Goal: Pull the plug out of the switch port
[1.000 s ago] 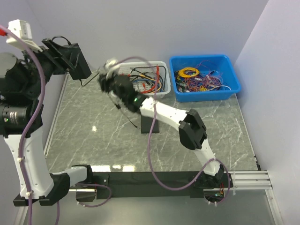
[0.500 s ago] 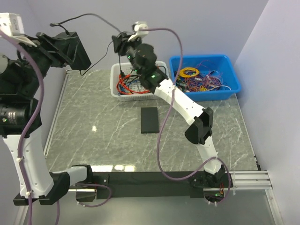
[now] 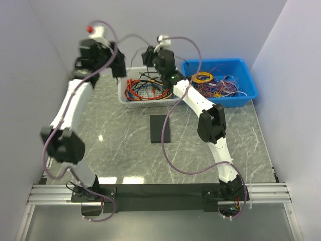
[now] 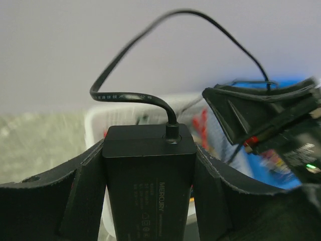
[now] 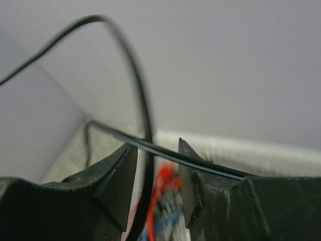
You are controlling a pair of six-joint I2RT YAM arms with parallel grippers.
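Observation:
In the left wrist view my left gripper (image 4: pixel 149 150) is shut on the switch (image 4: pixel 148 186), a matte-black box, with its jaws pressed against both long sides. The plug (image 4: pixel 172 131) sits in a round port on the box's top end. Its black cable (image 4: pixel 125 95) arcs up and over to the right. From above, the left gripper (image 3: pixel 119 65) hangs high over the left end of the white basket, with the right gripper (image 3: pixel 149 54) close beside it. The right gripper (image 5: pixel 156 150) is open. The cable (image 5: pixel 143 100) runs loosely down through its gap, and a second stretch crosses its tips.
A white mesh basket (image 3: pixel 150 104) full of coloured wires stands at the back of the marble table. A blue bin (image 3: pixel 252 92) of wires sits to its right. A flat black rectangle (image 3: pixel 160 129) lies mid-table. Grey walls close in behind and on both sides.
My left arm has swung in from the far left, bringing the switch over the basket's left end. The right gripper has moved across at the same height to beside it.

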